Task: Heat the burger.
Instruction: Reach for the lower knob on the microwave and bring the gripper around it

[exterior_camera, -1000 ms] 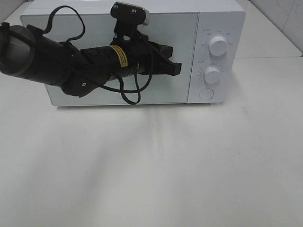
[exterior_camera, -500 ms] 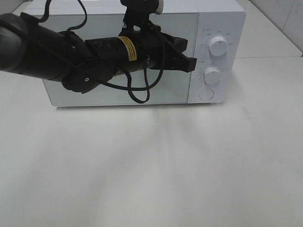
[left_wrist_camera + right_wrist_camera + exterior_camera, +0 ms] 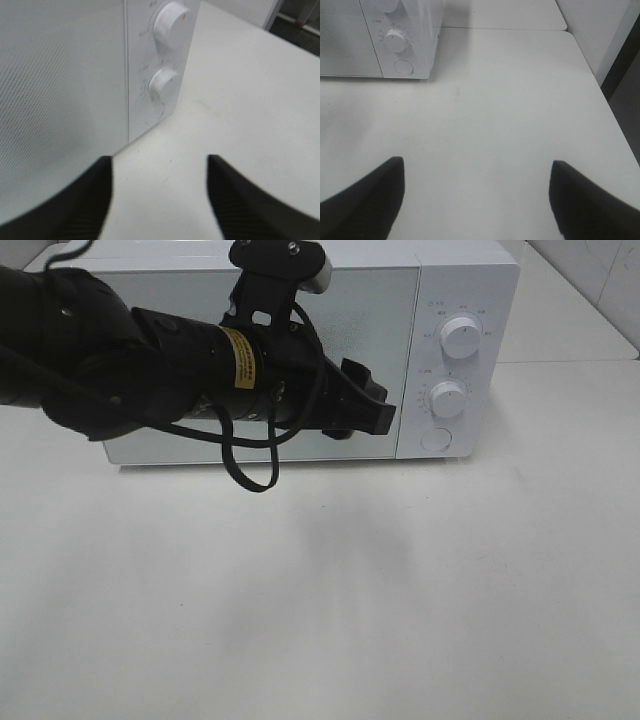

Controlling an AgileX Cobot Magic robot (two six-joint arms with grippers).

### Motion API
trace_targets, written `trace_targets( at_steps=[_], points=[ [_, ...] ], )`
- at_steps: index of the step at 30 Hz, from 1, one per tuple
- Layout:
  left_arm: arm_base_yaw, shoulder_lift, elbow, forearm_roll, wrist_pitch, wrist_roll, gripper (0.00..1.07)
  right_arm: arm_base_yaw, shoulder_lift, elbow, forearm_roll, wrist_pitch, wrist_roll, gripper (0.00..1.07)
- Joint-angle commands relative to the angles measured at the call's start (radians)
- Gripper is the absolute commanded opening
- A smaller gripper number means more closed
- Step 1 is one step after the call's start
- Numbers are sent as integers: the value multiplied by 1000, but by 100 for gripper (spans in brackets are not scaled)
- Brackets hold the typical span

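- Black left hand (image 3: pixel 160 160): fingers spread, nothing between them. It hangs before the closed door (image 3: pixel 375 310) of the white microwave (image 3: pixel 470 270), near the door's edge beside the control panel.
- Just past that edge, the panel carries an upper knob (image 3: pixel 461 336), a lower knob (image 3: pixel 449 399) and a round button (image 3: pixel 437 439) beneath.
- Right hand (image 3: pixel 477 162): likewise spread and empty, over the white counter (image 3: pixel 400 590), off the microwave's panel side.
- Burger: no view shows it, so I cannot tell where it is.
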Motion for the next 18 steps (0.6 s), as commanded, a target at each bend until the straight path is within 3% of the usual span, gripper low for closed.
trace_targets(
  at_steps=[1,14,18],
  points=[
    [-23,-68,4,-21,181,-9,102,-3,-27,0,-1,-6,12,75],
    [-21,-276,4,-97,655,-1,101,-3,-27,0,-1,-6,12,75],
    [25,-330,4,-110,826,24,100,-3,-27,0,-1,-6,12,75]
  ],
)
